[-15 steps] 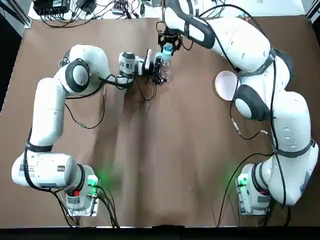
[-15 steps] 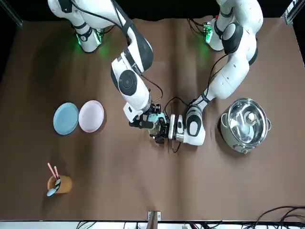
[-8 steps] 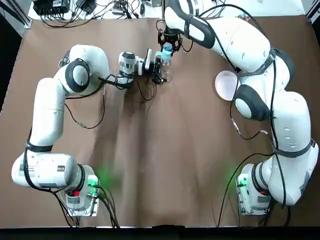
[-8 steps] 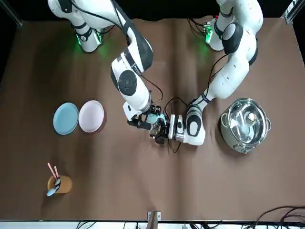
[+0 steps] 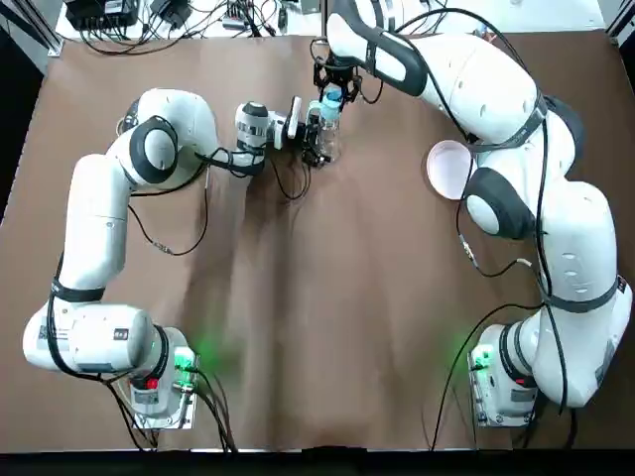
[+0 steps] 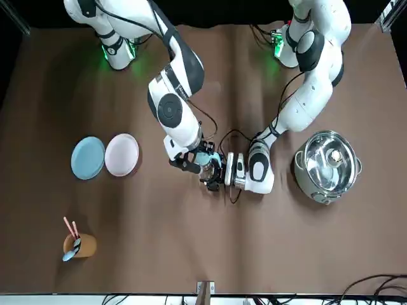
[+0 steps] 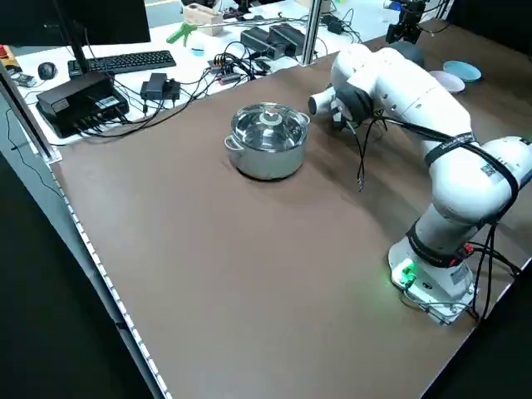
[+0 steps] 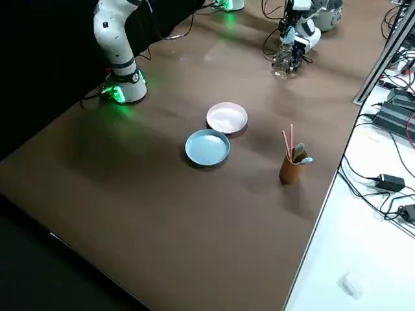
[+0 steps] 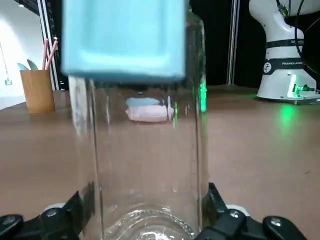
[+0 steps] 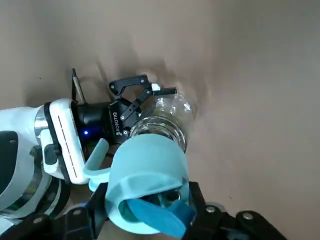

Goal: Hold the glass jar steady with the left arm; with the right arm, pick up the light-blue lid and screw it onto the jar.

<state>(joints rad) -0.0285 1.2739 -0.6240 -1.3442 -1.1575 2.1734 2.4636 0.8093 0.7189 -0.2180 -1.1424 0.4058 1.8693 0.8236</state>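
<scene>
The clear glass jar (image 5: 325, 142) stands upright at the far middle of the table. My left gripper (image 5: 311, 132) reaches in sideways and is shut on its lower body; its fingertips (image 9: 64, 220) flank the jar (image 9: 145, 165) in the left wrist view. My right gripper (image 5: 334, 81) comes down from above, shut on the light-blue lid (image 10: 145, 175). The lid (image 9: 124, 40) sits at the jar's top, offset to one side, with part of the jar rim (image 10: 167, 131) showing beyond it. Whether lid and rim touch is unclear.
A steel pot with its own lid (image 6: 327, 166) stands beside the left arm. A pink plate (image 6: 121, 154) and a blue plate (image 6: 88, 157) lie on the right arm's side, with a brown cup of utensils (image 6: 78, 243) beyond them. Cables run along the far table edge.
My right gripper and the lid have shifted slightly over the jar's top. The jar and the left arm have stayed in place.
</scene>
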